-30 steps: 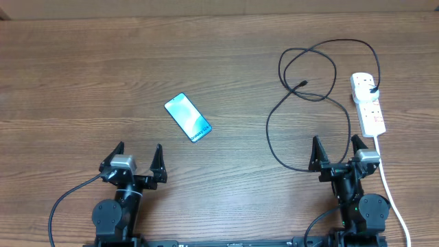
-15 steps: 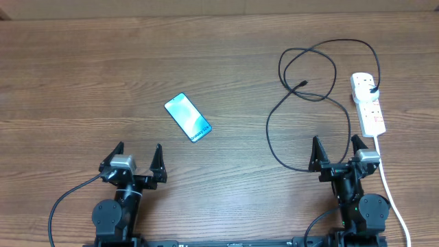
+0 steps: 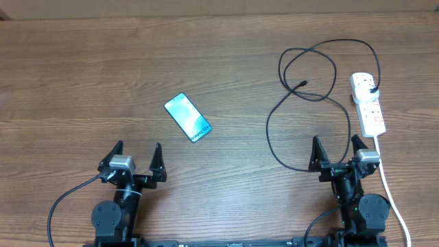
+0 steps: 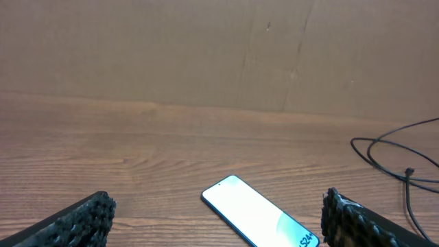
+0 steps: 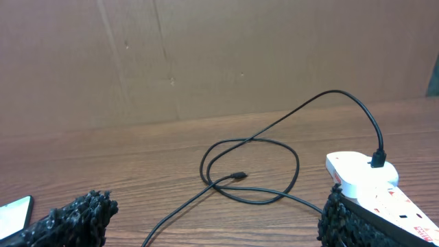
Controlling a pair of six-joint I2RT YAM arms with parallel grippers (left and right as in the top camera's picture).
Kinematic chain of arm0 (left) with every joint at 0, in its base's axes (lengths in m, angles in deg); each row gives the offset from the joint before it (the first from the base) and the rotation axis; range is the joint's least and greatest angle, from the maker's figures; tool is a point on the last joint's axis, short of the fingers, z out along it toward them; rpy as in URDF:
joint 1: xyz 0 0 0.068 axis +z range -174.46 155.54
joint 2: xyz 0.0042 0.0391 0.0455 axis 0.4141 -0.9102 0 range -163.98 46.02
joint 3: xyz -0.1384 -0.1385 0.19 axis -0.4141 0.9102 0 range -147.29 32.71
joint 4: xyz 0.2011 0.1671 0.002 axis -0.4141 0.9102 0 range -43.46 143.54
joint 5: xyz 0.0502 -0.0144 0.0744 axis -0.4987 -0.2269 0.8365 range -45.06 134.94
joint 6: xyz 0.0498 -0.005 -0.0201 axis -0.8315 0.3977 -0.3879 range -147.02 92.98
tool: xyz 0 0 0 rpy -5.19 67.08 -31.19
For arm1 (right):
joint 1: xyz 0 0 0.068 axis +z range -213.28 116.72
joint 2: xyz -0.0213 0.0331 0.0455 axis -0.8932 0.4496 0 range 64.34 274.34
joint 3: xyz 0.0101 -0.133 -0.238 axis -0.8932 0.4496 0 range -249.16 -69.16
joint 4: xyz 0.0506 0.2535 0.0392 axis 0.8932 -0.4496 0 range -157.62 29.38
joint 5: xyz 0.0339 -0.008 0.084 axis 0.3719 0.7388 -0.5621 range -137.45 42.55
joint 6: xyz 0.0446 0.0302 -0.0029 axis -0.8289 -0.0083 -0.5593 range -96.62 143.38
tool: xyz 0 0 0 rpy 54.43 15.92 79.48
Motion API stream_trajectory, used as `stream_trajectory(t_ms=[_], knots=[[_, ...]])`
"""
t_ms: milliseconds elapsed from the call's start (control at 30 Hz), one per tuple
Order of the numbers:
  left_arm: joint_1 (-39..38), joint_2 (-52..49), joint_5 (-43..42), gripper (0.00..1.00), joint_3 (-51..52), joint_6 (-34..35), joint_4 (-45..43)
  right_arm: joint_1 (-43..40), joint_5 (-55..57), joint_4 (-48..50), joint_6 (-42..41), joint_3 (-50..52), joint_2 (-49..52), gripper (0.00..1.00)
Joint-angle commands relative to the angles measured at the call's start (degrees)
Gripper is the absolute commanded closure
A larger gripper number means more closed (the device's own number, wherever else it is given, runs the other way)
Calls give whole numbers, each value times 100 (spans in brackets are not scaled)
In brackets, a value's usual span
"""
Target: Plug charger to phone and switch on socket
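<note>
The phone lies flat on the wooden table left of centre, screen up; it also shows in the left wrist view. The black charger cable loops at the right, its connector tip lying free on the table; the tip also shows in the right wrist view. Its black plug sits in a white adapter on the white socket strip. My left gripper is open and empty, nearer than the phone. My right gripper is open and empty, near the cable's nearest loop.
The socket's thick white cord runs toward the table's front edge past my right arm. A brown cardboard wall stands along the table's far edge.
</note>
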Motion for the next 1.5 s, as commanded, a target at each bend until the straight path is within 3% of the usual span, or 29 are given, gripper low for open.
stream_trajectory(t_ms=[0,333,667,967,1067,1133,1300,1400,1467], knots=[[42,46,52,0,-267,35,-24,-11,39,24,24,63,-57,0],[42,-195,612,0,-1399,-11,549,-11,37,24,24,61,-57,0],[28,-2149,448,0,-2986,-4,804,-11,37,24,24,63,-57,0],[-632,-4874,448,0,-5901,116,2612,-11,39,24,24,61,-57,0],[-1150,-5722,1346,0,-6854,1023,3580,-11,37,24,24,61,-57,0],[-1495,-6288,1523,0,-7429,1281,4127,-11,37,24,24,63,-57,0],[-2210,-7615,1257,0,-8498,1276,5117,-11,37,24,24,63,-57,0],[-2332,-8159,424,1,-8507,1274,5490,-11,39,24,24,61,-57,0],[-2334,-8496,321,0,-8507,1279,5912,-11,39,24,24,61,-57,0]])
